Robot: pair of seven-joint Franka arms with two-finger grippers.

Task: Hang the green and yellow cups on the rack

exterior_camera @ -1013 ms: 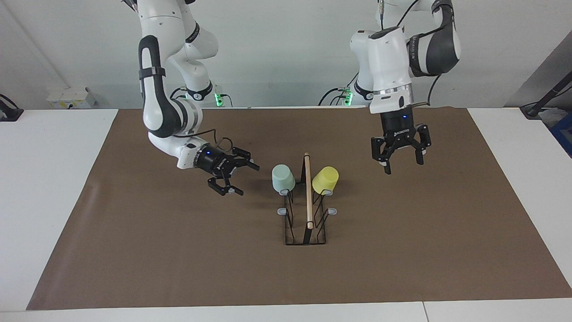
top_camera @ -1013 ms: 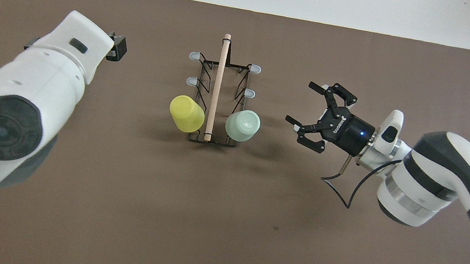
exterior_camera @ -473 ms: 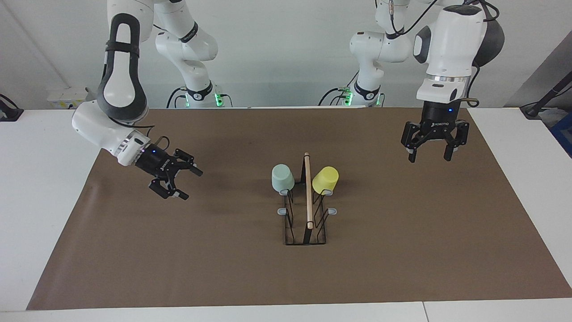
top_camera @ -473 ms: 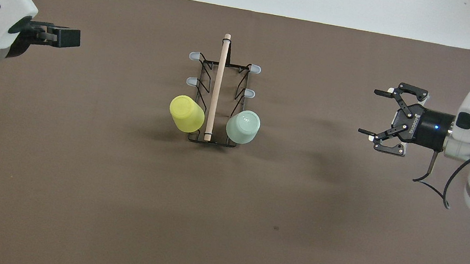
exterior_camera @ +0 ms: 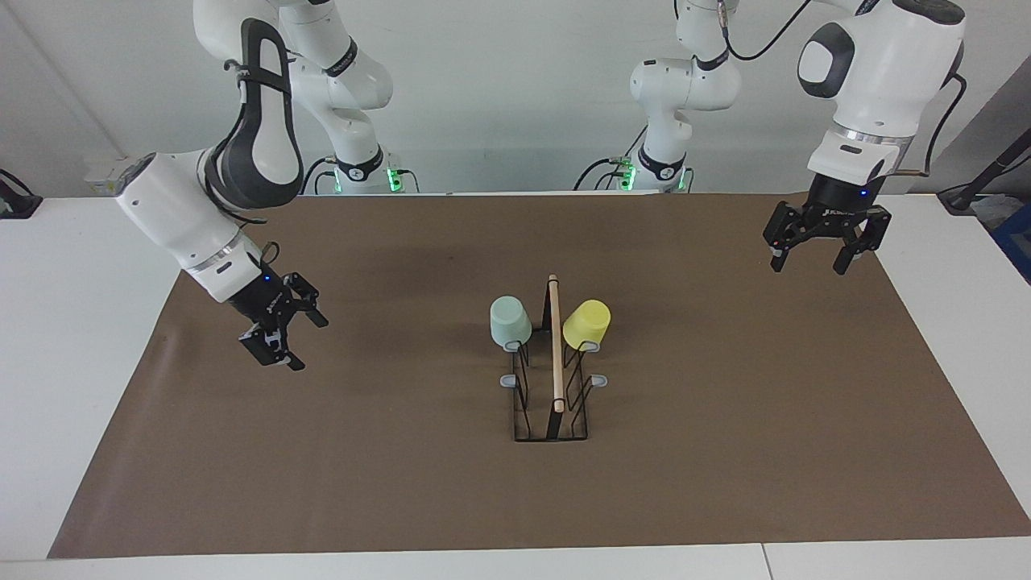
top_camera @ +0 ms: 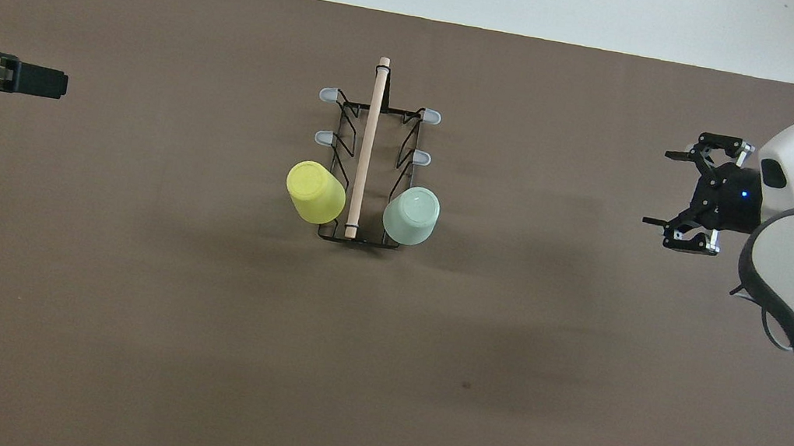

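The rack [exterior_camera: 556, 354] [top_camera: 367, 148], black wire with a wooden rod on top, stands mid-mat. A mint green cup [exterior_camera: 510, 321] [top_camera: 411, 214] hangs mouth-down on a prong at the rack's end nearest the robots, on the side toward the right arm. Across the rod from it, the yellow cup [exterior_camera: 586, 324] [top_camera: 315, 192] hangs the same way on the side toward the left arm. My left gripper [exterior_camera: 808, 267] [top_camera: 59, 84] is open and holds nothing, over the mat's edge at the left arm's end. My right gripper [exterior_camera: 304, 345] [top_camera: 658, 187] is open and holds nothing, over the mat at the right arm's end.
A brown mat [exterior_camera: 725, 451] covers most of the white table [exterior_camera: 80, 322]. Several grey-tipped prongs [top_camera: 322, 137] on the rack carry nothing. Wide stretches of bare mat lie between each gripper and the rack.
Both arms have swung outward from the rack toward their own ends of the table, grippers staying open. The cups and the rack have not moved.
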